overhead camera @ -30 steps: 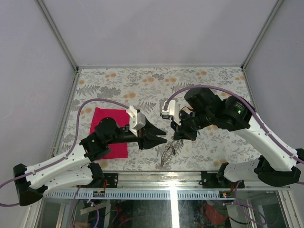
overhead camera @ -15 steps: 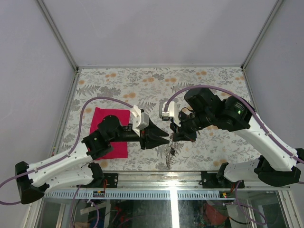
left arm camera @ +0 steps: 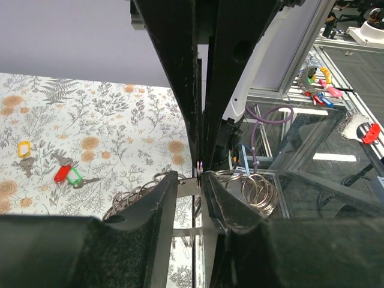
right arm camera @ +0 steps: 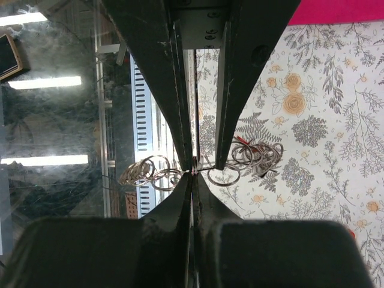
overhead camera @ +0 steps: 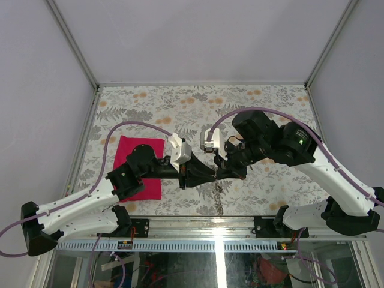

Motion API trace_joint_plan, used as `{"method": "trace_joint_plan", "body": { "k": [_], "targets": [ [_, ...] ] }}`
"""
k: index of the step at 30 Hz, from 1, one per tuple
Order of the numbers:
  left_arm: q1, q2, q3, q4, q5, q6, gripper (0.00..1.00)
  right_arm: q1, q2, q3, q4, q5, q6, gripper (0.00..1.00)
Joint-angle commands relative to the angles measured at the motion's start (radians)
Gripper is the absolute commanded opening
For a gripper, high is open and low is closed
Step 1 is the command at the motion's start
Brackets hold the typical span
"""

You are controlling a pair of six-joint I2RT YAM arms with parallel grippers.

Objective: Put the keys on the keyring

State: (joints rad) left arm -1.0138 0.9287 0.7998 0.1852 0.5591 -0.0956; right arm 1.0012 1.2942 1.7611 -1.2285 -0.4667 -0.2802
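Floral surface (overhead camera: 270, 102): magenta cloth (overhead camera: 135, 150) lies by the near left edge. Right claw (right arm camera: 193, 174) is closed tight, pinching the keyring (overhead camera: 218, 193), which hangs above the near edge at centre. Left claw (left arm camera: 191, 180) is narrowly parted astride one ring; grip undetermined. Keys (left arm camera: 63, 173) lie loose on the surface.

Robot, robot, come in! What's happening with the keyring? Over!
Right gripper shut on the keyring, chain hanging. Left gripper narrow around it, grip unclear. Keys loose on the table.

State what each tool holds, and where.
Right tool pinches the keyring by a ring partway along its chain. Left tool, parted around that spot, grips nothing yet.
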Motion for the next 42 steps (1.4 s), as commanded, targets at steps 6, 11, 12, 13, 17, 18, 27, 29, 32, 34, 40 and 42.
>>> {"method": "trace_joint_plan", "body": {
  "k": [6, 11, 12, 13, 17, 18, 27, 29, 32, 34, 40, 42],
  "targets": [
    [0.001, 0.001, 0.041, 0.044, 0.017, 0.012, 0.16, 0.013, -0.007, -0.009, 0.074, -0.05, 0.003, 0.0],
    [0.001, 0.001, 0.039, 0.032, 0.021, 0.012, 0.0, 0.013, -0.017, -0.011, 0.086, -0.049, 0.007, 0.0],
    [0.0, -0.001, 0.038, 0.03, 0.021, 0.013, 0.0, 0.014, -0.021, -0.013, 0.09, -0.048, 0.008, 0.0],
    [0.001, -0.004, 0.036, 0.029, 0.017, 0.012, 0.0, 0.014, -0.026, -0.018, 0.096, -0.047, 0.011, 0.0],
    [0.001, -0.037, 0.016, 0.038, -0.015, 0.001, 0.0, 0.013, -0.08, -0.057, 0.168, -0.035, 0.018, 0.05],
    [0.0, -0.05, 0.01, 0.045, -0.025, -0.003, 0.0, 0.013, -0.103, -0.078, 0.202, -0.02, 0.025, 0.11],
    [0.0, -0.188, -0.033, 0.117, -0.122, -0.041, 0.0, 0.013, -0.429, -0.487, 0.804, 0.047, 0.189, 0.39],
    [0.0, -0.214, -0.035, 0.126, -0.129, -0.04, 0.0, 0.013, -0.497, -0.596, 0.975, 0.058, 0.241, 0.4],
    [0.0, -0.24, -0.037, 0.142, -0.131, -0.042, 0.0, 0.013, -0.571, -0.741, 1.204, 0.061, 0.302, 0.39],
    [0.0, -0.253, -0.034, 0.145, -0.128, -0.043, 0.0, 0.013, -0.597, -0.808, 1.327, 0.046, 0.329, 0.39],
    [0.0, -0.273, -0.027, 0.139, -0.118, -0.038, 0.0, 0.013, -0.598, -0.885, 1.496, -0.011, 0.34, 0.38],
    [0.001, -0.278, -0.028, 0.139, -0.122, -0.038, 0.0, 0.013, -0.593, -0.897, 1.547, -0.024, 0.353, 0.37]
  ]
}}
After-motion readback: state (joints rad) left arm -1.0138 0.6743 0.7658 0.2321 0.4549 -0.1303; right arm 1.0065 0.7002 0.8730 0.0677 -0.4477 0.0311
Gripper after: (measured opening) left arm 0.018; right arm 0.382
